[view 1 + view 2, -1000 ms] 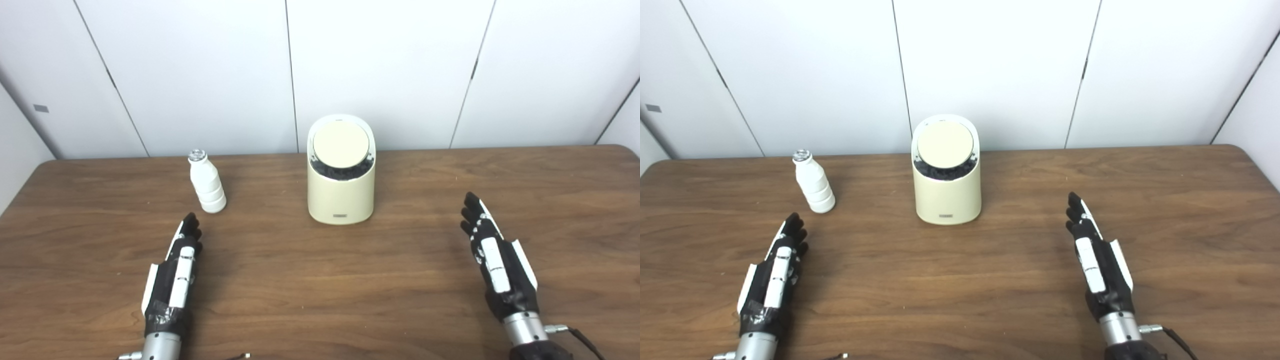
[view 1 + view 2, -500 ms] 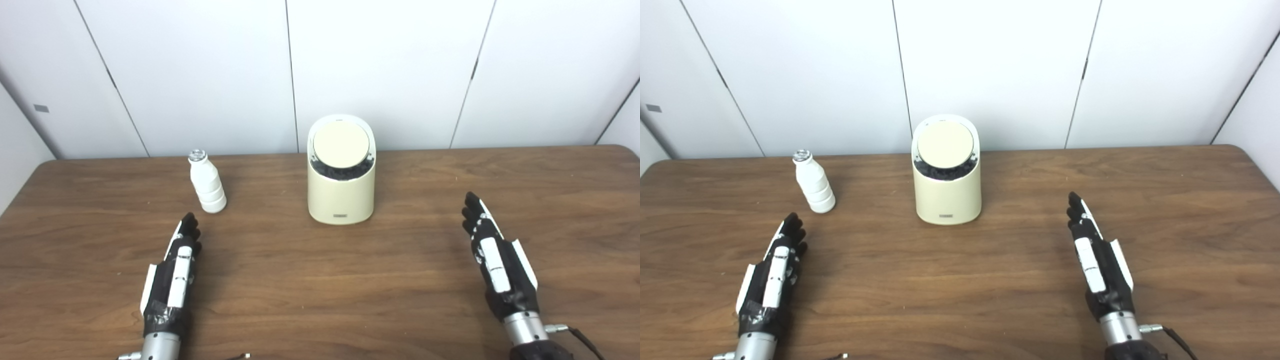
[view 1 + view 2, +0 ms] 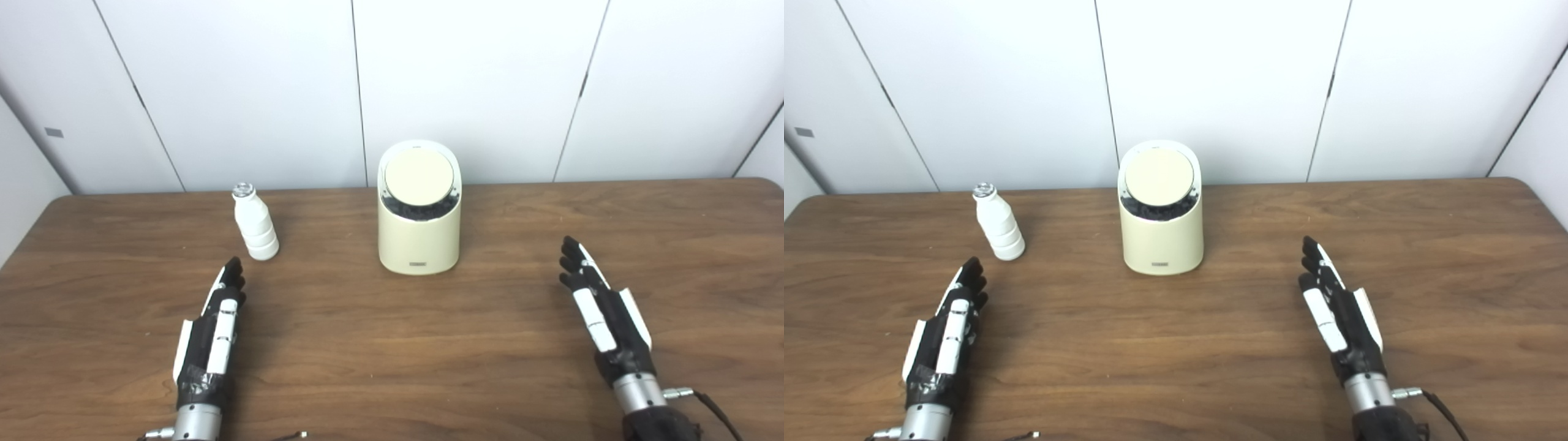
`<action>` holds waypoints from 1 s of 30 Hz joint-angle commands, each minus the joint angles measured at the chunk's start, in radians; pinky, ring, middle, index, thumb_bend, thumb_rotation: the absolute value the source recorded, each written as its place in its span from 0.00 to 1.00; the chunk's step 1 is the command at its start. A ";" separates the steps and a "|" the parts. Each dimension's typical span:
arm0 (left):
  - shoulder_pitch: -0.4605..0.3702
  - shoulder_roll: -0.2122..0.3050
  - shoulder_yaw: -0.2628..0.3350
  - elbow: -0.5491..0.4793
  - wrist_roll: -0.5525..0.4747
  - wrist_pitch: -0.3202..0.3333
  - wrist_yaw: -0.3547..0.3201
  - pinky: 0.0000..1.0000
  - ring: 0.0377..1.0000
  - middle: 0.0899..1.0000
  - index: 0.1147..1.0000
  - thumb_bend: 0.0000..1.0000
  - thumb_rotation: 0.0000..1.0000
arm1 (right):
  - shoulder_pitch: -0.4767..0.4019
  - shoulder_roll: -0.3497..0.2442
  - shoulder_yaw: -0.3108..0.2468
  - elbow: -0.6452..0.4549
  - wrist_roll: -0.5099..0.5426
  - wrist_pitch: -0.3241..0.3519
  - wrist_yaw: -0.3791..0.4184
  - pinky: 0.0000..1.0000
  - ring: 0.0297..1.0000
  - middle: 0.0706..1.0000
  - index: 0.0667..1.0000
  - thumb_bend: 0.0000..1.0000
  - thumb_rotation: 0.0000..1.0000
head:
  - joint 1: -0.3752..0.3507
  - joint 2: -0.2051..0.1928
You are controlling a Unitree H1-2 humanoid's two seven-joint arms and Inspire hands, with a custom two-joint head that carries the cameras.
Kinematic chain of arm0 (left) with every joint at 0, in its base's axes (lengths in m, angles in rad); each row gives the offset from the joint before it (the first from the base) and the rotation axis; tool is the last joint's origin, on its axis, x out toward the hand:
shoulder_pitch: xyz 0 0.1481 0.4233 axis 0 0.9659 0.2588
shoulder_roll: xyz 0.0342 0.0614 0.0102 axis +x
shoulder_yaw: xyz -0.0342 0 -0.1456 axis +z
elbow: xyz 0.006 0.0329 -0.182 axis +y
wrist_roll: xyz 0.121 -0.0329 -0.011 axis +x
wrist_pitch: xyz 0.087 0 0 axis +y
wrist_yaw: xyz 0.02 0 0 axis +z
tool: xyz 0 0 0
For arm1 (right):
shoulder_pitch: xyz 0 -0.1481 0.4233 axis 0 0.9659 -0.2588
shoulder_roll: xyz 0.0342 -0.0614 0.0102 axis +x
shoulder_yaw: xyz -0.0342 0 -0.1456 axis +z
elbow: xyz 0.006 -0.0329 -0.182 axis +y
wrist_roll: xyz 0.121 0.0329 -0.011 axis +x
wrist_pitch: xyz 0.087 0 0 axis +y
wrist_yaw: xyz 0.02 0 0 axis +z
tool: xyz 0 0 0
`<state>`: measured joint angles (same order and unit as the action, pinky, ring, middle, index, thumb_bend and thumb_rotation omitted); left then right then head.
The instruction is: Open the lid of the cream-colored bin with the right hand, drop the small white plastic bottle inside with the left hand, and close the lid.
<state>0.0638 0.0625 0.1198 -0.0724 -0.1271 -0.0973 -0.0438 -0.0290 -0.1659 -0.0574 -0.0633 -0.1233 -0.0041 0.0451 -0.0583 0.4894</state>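
A cream-colored bin (image 3: 419,226) is seen standing upright on a brown wooden table (image 3: 392,343), close to the table's far edge and about midway between its left and right edges. The bin's round lid (image 3: 419,177) is tilted toward the cameras and sits shut over the opening, with a dark band visible just below its lower rim. A small grey label is carried low on the bin's front wall. The small white plastic bottle (image 3: 255,223) is placed upright to the left of the bin, well apart from it, also near the far edge; its silvery cap (image 3: 243,190) is on. The left hand (image 3: 212,334) is held low over the table near the front edge, toward the left side, with its fingers (image 3: 231,277) stretched out straight and gripping nothing; the fingertips are pointed toward the bottle but are kept apart from it. The right hand (image 3: 603,315) is held near the front edge toward the right side, well apart from the bin, its fingers (image 3: 572,260) likewise extended, slightly spread and empty, angled toward the far edge and a little to the left. A thin cable is seen beside the right wrist. White wall panels (image 3: 465,86) are seen behind the table.
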 commanded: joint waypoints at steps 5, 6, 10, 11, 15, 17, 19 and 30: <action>0.016 -0.032 -0.019 0.063 0.018 -0.030 0.012 1.00 0.99 0.98 0.96 0.26 0.88 | -0.151 -0.089 0.016 -0.055 -0.111 0.070 0.003 0.86 0.92 0.94 0.94 0.60 0.86 | -0.001 -0.004; 0.016 -0.038 -0.019 0.059 0.014 -0.022 0.014 1.00 0.99 0.98 0.97 0.27 0.89 | -0.173 -0.103 0.021 -0.054 -0.122 0.082 0.009 0.88 0.92 0.93 0.94 0.59 0.85 | -0.001 -0.006; 0.016 -0.051 -0.020 0.055 0.015 -0.009 0.022 1.00 1.00 0.99 0.97 0.27 0.91 | -0.254 -0.132 0.039 -0.058 -0.161 0.148 0.025 0.88 0.91 0.93 0.94 0.61 0.80 | 0.001 -0.005; 0.017 -0.052 -0.020 0.055 0.017 -0.006 0.024 1.00 1.00 0.99 0.96 0.28 0.92 | -0.267 -0.135 0.042 -0.057 -0.167 0.158 0.027 0.88 0.91 0.93 0.94 0.62 0.77 | 0.001 -0.007; 0.019 -0.052 -0.024 0.053 0.021 -0.005 0.021 1.00 1.00 0.99 0.96 0.28 0.94 | -0.347 -0.141 0.071 -0.073 -0.208 0.261 0.054 0.89 0.92 0.94 0.94 0.63 0.74 | -0.001 -0.006; 0.018 -0.053 -0.023 0.056 0.022 -0.007 0.021 1.00 1.00 0.99 0.96 0.27 0.95 | -0.387 -0.142 0.085 -0.069 -0.216 0.287 0.064 0.88 0.91 0.94 0.94 0.62 0.73 | -0.003 -0.004; 0.019 -0.057 -0.021 0.057 0.021 -0.008 0.022 1.00 1.00 0.98 0.96 0.27 0.94 | -0.425 -0.140 0.098 -0.056 -0.231 0.303 0.064 0.85 0.90 0.93 0.94 0.63 0.72 | -0.008 -0.003; 0.019 -0.066 -0.022 0.065 0.018 -0.021 0.017 1.00 0.98 0.97 0.95 0.31 0.88 | -0.581 -0.147 0.187 0.035 -0.306 0.319 0.087 0.81 0.90 0.93 0.93 0.74 0.65 | -0.007 0.001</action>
<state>0.0541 0.0310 0.1173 -0.0701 -0.0998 -0.0963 -0.0304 -0.5431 -0.2971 0.1296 -0.0113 -0.4124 0.3167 0.1308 -0.0644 0.4893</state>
